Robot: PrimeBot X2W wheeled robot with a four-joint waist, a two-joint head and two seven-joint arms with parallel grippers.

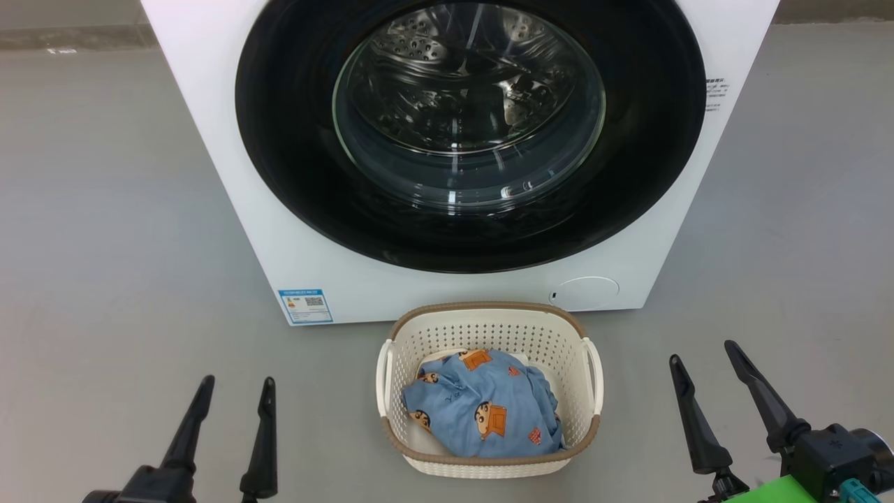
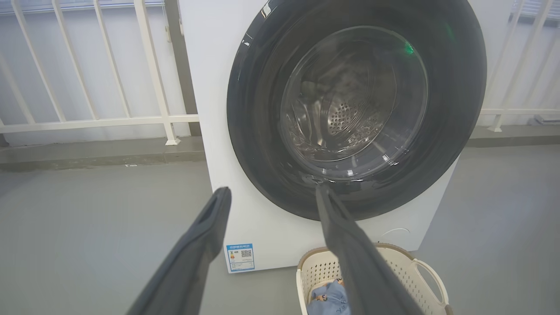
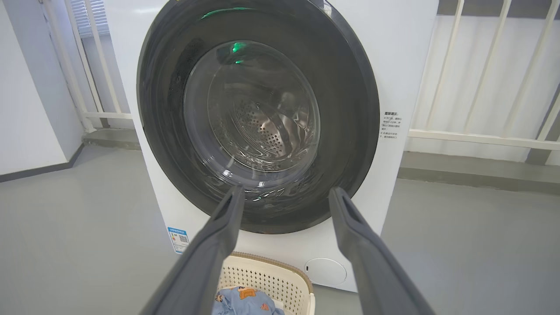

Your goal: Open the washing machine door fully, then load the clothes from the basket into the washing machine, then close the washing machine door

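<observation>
both spread wide, empty: left gripper (image 1: 238, 382), right gripper (image 1: 702, 353); basket (image 1: 489, 307) holds clothes (image 1: 482, 409); washing machine door (image 1: 469, 112) shut.

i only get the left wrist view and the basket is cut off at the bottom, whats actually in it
Observer: The head view shows the whole basket. It holds one bundle of light-blue printed clothes, with a little white fabric at its edge.
Operator: ok wheres the right arm
Observer: The right gripper hovers over the floor to the right of the basket, its fingers spread and holding nothing.
Operator: anything on the machines right side
Observer: A small block of printed text sits on the washing machine front, just right of the door.
</observation>
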